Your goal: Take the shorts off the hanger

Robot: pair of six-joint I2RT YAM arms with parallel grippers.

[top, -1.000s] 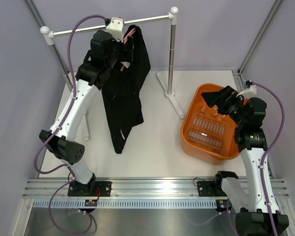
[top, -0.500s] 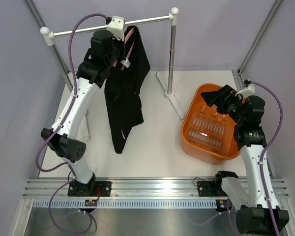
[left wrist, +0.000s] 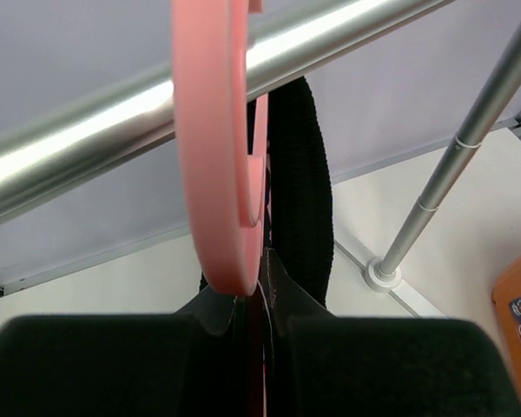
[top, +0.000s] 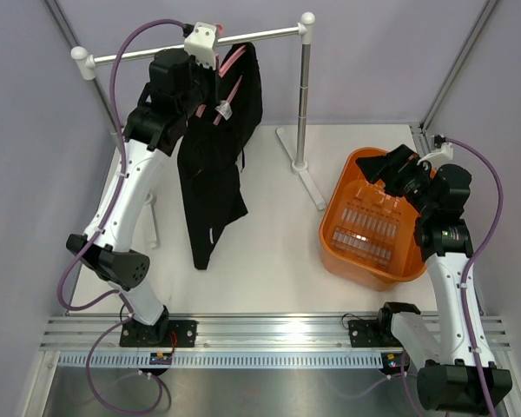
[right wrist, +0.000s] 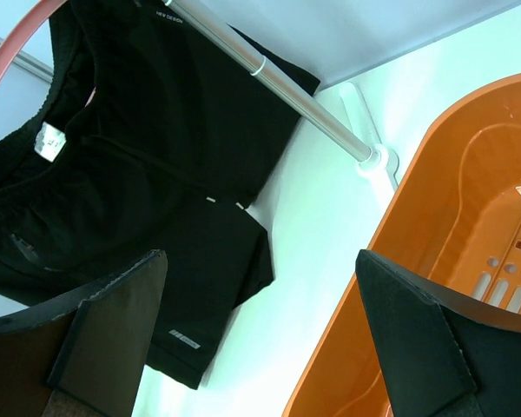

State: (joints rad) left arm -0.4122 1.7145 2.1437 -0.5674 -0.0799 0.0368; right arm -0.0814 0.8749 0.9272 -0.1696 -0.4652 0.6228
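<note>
The black shorts (top: pixel 213 174) hang limp from the pink hanger (top: pixel 233 62), whose hook sits over the grey rail (top: pixel 156 52). My left gripper (top: pixel 210 89) is up at the rail, shut on the hanger just below its hook. In the left wrist view the pink hook (left wrist: pixel 213 156) curves up over the rail (left wrist: pixel 87 139), the left gripper (left wrist: pixel 262 291) is pinched on a pink strip, and the shorts (left wrist: pixel 300 174) hang behind. My right gripper (top: pixel 401 171) stands open above the basket, holding nothing. Past that right gripper (right wrist: pixel 260 261), its wrist view shows the shorts (right wrist: pixel 156 148) with a white label.
An orange basket (top: pixel 369 261) sits on the table at the right, its wall (right wrist: pixel 434 217) close under the right fingers. The rail's right post (top: pixel 304 95) stands on a white foot (top: pixel 308 178) between shorts and basket. Walls close in both sides.
My left gripper has shut on the hanger and moved up toward the rail. The shorts rose a little and swung left. The right arm has barely moved.
</note>
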